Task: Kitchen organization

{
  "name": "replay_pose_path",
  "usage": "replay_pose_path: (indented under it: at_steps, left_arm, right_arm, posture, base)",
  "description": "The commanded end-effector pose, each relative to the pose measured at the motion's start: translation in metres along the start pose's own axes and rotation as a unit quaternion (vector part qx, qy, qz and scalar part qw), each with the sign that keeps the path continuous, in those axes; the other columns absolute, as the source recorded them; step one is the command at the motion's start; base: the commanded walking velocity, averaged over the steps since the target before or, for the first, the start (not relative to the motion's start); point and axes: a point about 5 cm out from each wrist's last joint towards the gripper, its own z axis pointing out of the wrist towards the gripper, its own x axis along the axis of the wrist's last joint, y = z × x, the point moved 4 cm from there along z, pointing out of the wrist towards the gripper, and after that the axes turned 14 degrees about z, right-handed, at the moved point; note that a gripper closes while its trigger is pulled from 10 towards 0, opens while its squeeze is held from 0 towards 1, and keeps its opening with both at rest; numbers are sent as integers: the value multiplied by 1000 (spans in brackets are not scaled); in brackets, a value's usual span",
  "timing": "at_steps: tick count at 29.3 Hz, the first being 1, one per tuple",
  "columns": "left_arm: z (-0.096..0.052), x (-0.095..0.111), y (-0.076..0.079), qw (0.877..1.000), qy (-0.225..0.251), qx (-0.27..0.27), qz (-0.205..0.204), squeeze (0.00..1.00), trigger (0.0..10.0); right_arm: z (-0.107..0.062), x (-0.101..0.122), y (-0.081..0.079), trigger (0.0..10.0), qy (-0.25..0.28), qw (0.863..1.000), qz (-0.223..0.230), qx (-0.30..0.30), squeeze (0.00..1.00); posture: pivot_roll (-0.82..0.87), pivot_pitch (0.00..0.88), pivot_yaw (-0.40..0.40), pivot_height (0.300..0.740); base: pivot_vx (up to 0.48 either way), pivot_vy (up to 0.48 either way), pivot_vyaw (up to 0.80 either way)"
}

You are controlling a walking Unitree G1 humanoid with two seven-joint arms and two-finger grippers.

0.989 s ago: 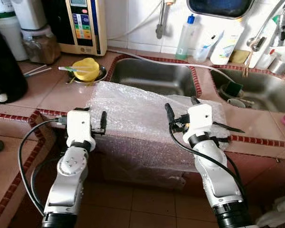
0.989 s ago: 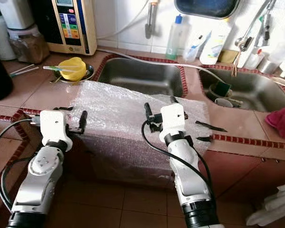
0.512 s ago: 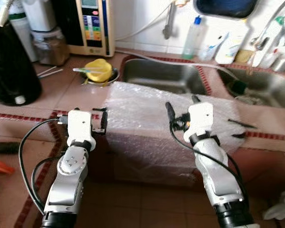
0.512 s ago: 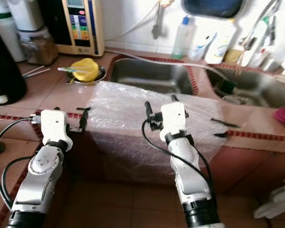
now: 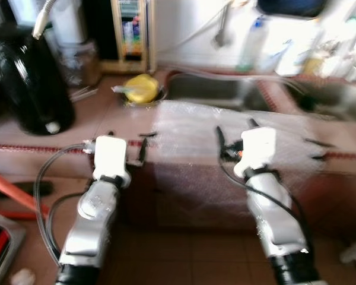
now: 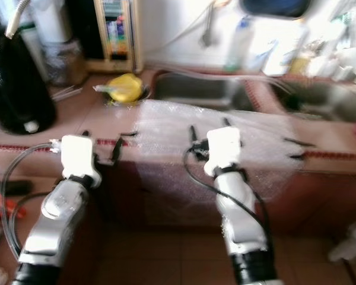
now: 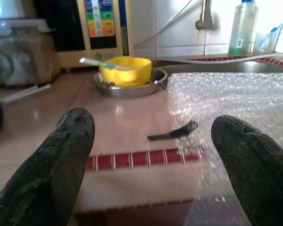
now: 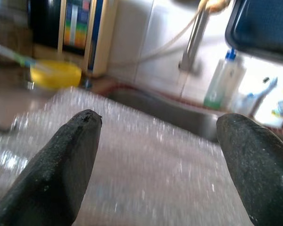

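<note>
Draped over the counter edge at frame center, bubble wrap, probably light, limp and slippery, best pinched at its hanging edge, flanked by left gripper and right gripper, both spread wide and empty.

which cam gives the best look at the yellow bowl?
Left wrist view: the yellow bowl is sharp, sitting in a metal dish on the counter, something like a toothbrush across its top. Both eye views show it as a small blurred yellow shape by the sink; the right wrist view shows it blurred too.
</note>
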Motion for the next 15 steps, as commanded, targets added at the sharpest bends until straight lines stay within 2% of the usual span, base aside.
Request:
replay_pose_path:
  at_steps: [1,4,6,9,15]
  left_arm:
    - [2,8,7,1000,17,-15,-2,0,10000]
    - [1,8,10,999,18,-26,-7,0,10000]
    - [1,9,10,999,22,-26,7,0,10000]
    - [1,10,13,999,24,-32,-7,0,10000]
    - [2,10,14,999,22,-33,-11,0,10000]
  right_arm:
    - [3,10,7,10000,14,1000,-8,-7,0]
    - [3,10,7,10000,15,1000,-9,-7,0]
    - [3,10,7,10000,15,1000,-9,-6,0]
    - [3,10,7,10000,15,1000,-9,-7,0]
    - [3,10,8,10000,16,1000,-9,-10,0]
  posture:
    - [113,0,-23,740]
    - [111,0,-21,740]
    - [111,0,-21,740]
    - [111,0,-20,740]
    - [108,0,-15,740]
  base:
    - [0,0,0]
    - [220,0,0]
    - [461,0,0]
    - [322,-353,0]
    - [308,-363,0]
